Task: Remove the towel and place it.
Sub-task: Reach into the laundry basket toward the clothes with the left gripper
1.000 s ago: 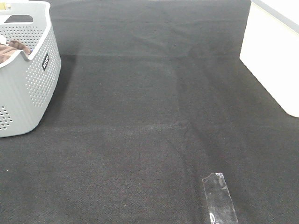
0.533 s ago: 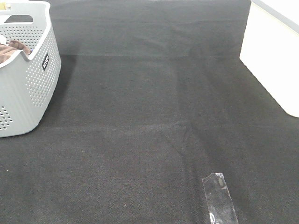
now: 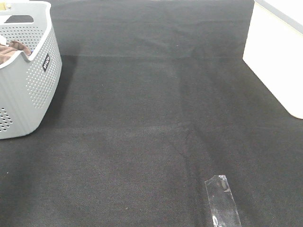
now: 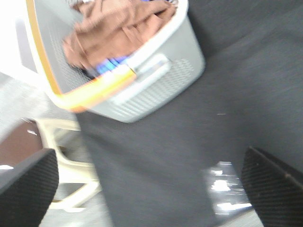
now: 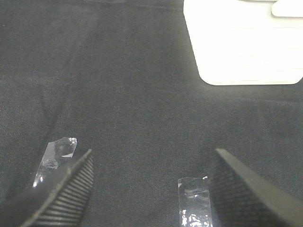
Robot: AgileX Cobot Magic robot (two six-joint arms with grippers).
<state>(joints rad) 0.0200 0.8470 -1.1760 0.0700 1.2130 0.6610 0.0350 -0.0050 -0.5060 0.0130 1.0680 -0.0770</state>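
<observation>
Brown towel [image 4: 109, 28] in grey basket [image 3: 33, 90], label [image 3: 46, 62] illegible; left hand [image 4: 150, 187], right hand [image 5: 151, 184] gape empty.

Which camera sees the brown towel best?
The left wrist view: the towel lies bunched in the grey basket, though blurred. The exterior high view shows only a bit behind the basket's rim. The right wrist view shows none.

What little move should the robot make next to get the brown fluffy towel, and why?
Probably bring the left gripper over the grey perforated plastic basket and down toward the brown plush towel. The towel lies bunched inside the basket. The gripper's jaws stand wide open and empty, and it is well apart from the basket.
</observation>
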